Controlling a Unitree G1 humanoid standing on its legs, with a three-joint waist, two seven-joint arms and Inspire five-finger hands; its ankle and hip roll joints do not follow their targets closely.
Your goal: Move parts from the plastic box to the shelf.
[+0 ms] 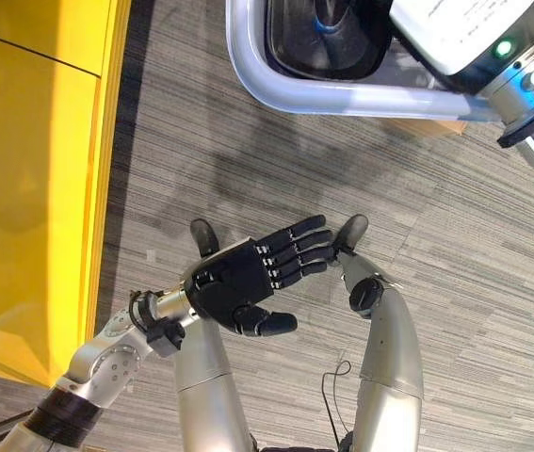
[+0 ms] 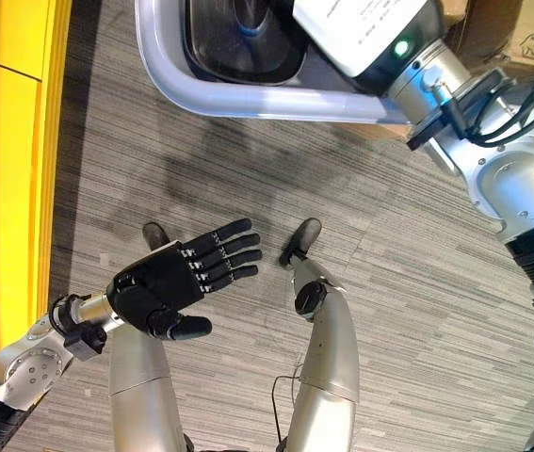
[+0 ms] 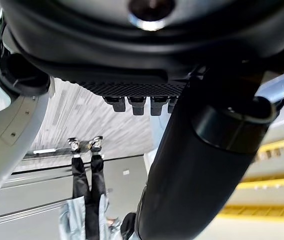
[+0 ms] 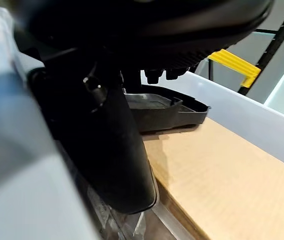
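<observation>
this is looking like a warehouse or factory floor: grey striped carpet (image 1: 342,169) is running underfoot, yellow shelving (image 1: 31,160) is standing at nine o'clock, and a pale plastic box (image 1: 257,66) (holding a dark moulded part (image 4: 162,107)) is sitting at twelve o'clock.

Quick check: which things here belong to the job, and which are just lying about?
Job: plastic box; black part inside it; yellow shelf; left hand, empty; right hand at the box.
Lying about: cardboard box; person.

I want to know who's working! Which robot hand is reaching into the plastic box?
The right hand, over the plastic box by a black part. The left hand hangs open above the floor.
</observation>
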